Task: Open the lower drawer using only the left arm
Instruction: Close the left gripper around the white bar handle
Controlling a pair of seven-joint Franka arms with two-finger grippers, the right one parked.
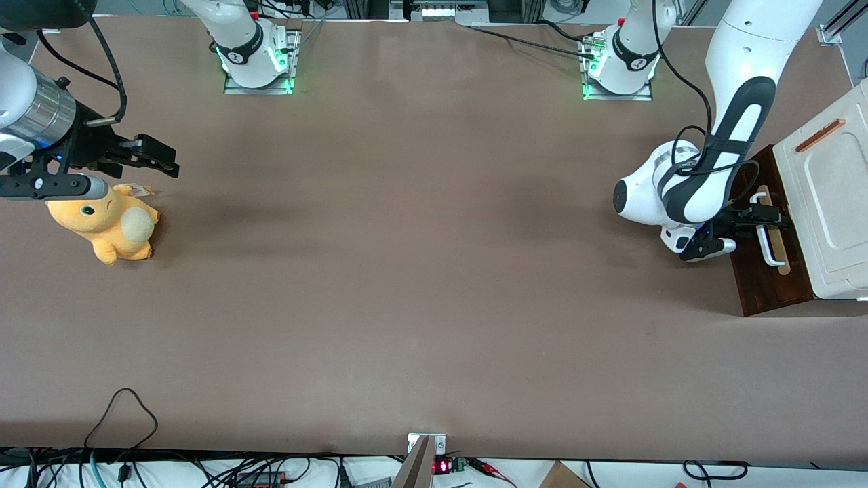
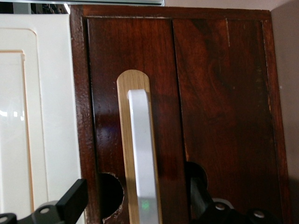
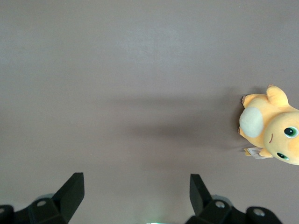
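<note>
- My gripper (image 2: 135, 200) is spread wide, fingers either side of the white handle (image 2: 142, 158), not gripping yet.
- Next: close squarely, then pull the lower drawer (image 1: 766, 271) straight out, w/o twisting.

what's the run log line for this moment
arm: left arm | gripper: open, fingers straddling white bar handle | lower drawer: front visible, no gap seen | phase: at handle, not yet clamped

The cabinet (image 1: 831, 203) stands at the working arm's end of the table (image 1: 407, 271). The left arm's gripper (image 1: 765, 215) is in front of the lower drawer (image 1: 763, 271), its fingers (image 2: 74, 200) open around the bar handle (image 2: 142, 158). A plush toy (image 1: 108, 227) lies toward the parked arm's end.
</note>
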